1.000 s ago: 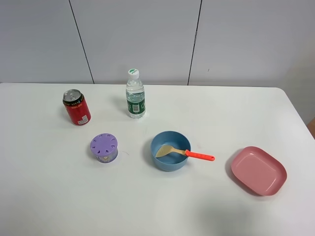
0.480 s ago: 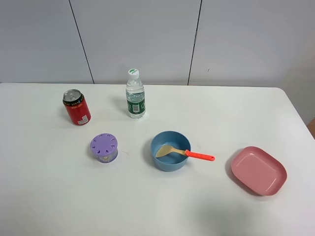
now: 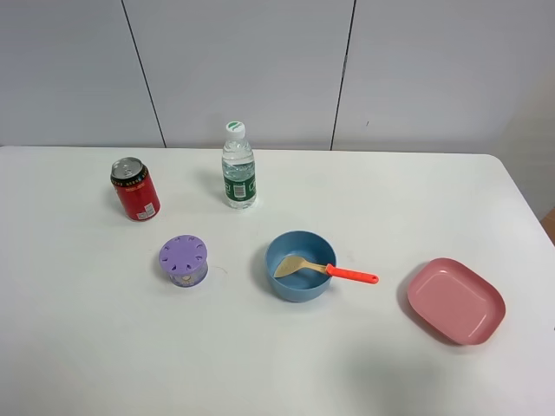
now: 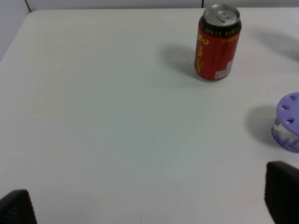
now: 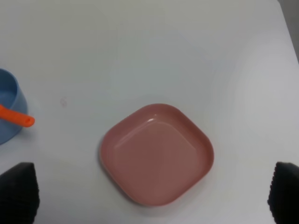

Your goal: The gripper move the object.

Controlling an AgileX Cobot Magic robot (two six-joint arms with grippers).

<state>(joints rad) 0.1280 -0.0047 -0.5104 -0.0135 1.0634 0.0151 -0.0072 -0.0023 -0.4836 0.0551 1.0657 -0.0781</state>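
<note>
A white worktop (image 3: 78, 347) runs up to a pale panelled wall, and the things on it lie in a loose band across the middle. Farthest left stands a red can (image 3: 134, 189), upright, with a lilac lidded pot (image 3: 183, 260) nearer the front edge. Behind the middle a water bottle (image 3: 238, 165) stands upright, well apart from the rest. Right of centre sits a blue bowl (image 3: 286, 290), and the toy spatula (image 3: 325, 269) lies across it — pale-yellow blade down inside, red-orange handle propped on the rim and jutting out to the right, free of the worktop. That leaning pose probably leaves the handle as the easiest part to take hold of. Farthest right a pink dish (image 3: 455, 300) lies bare, a likely place to set the spatula down.

Neither arm shows from above. The left pincer (image 4: 145, 205) hangs over bare worktop near the can, fingers spread wide and holding nothing. The right pincer (image 5: 152, 196) hovers above the pink dish, likewise spread and unloaded — the closer of the two to the handle.
</note>
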